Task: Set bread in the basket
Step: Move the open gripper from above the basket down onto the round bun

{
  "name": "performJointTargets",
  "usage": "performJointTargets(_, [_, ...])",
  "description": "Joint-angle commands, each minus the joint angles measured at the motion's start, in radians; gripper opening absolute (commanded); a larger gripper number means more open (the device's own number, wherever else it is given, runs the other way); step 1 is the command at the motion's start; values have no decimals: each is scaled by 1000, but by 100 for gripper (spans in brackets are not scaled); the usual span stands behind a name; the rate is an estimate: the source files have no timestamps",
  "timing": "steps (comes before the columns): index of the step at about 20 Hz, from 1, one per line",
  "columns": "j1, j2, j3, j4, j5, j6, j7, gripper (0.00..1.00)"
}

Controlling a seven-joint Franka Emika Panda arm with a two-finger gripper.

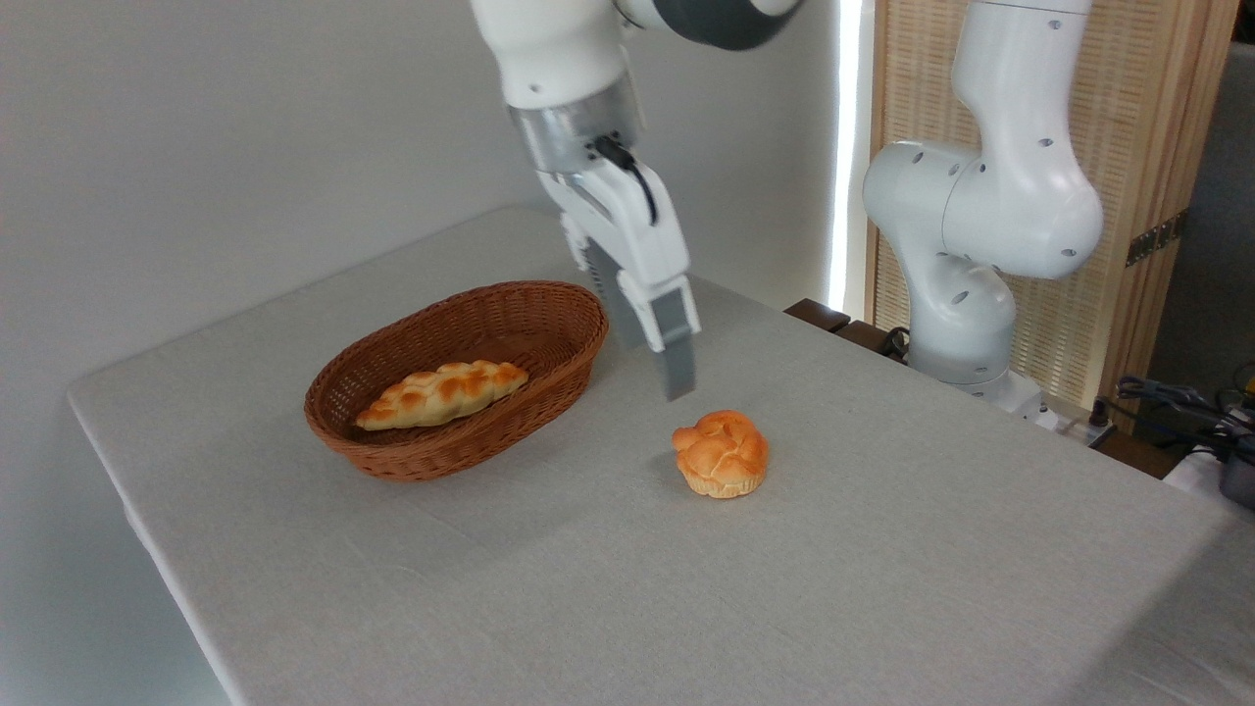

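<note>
The bread (721,453), a small round knotted bun with a golden-orange top, lies on the table to the right of the basket. The oval reddish-brown wicker basket (552,371) stands left of centre. My gripper (655,370) hangs above the table between the two, just up and left of the bun and not touching it. Its fingers (677,365) point down and stand apart, so it is open, with nothing between them.
A long braided golden loaf (443,392) lies inside the basket. The table (882,588) has a grey cloth, and its left edge runs close to the basket. The arm's white base (966,324) stands at the back right, with cables (1186,402) beyond it.
</note>
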Motion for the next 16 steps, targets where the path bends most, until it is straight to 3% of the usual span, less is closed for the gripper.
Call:
performJointTargets(1, [-27, -94, 13, -165, 7, 53, 32, 100])
performJointTargets(6, [-47, -93, 24, -254, 7, 133, 32, 100])
performJointTargets(10, [-53, -86, 24, -299, 117, 187, 32, 100])
performJointTargets(16, [-69, -71, 40, -366, 116, 251, 30, 100])
